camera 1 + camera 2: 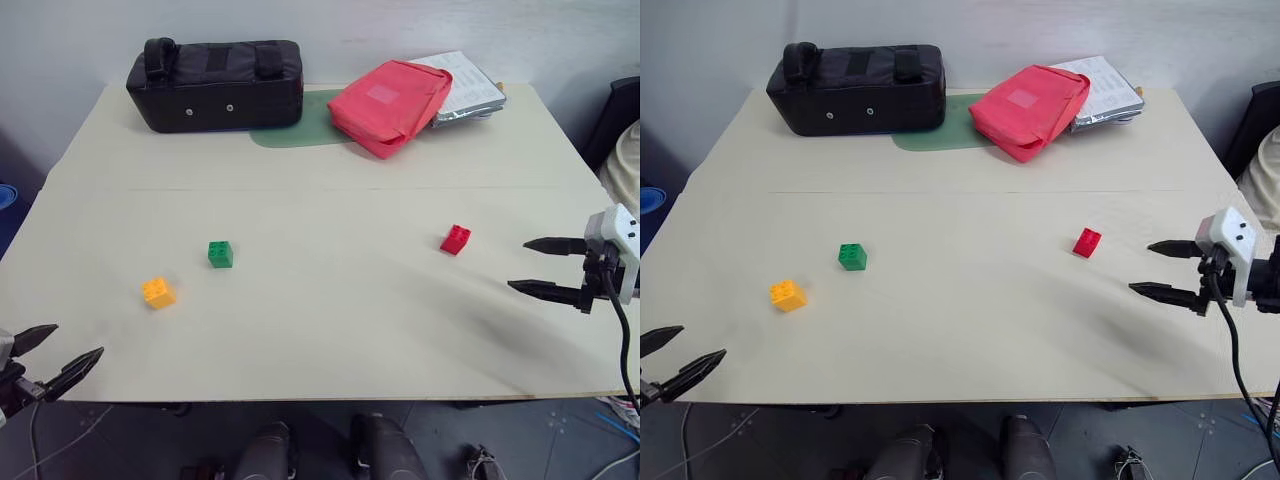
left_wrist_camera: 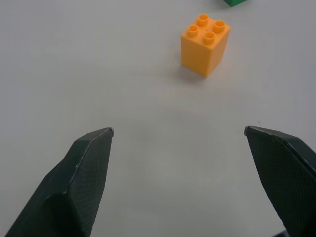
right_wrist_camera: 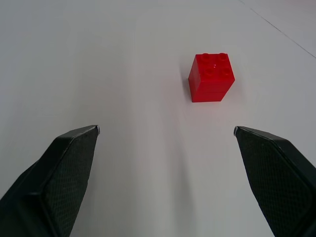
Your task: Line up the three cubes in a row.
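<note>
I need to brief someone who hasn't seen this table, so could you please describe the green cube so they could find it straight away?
Start from the black bag at the table's far left edge and come toward the robot, past the middle. The green cube sits there alone on the bare top, studs up. The yellow-orange cube lies nearer the left claw; the red cube is far off right.

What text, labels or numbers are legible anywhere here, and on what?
None legible.
Printed sheet on the silver pouch: lines of print, too small to read.
Red pouch: pale patch, no readable text.
Black bag: no label visible.
Red, green, orange cubes: unmarked.
</note>
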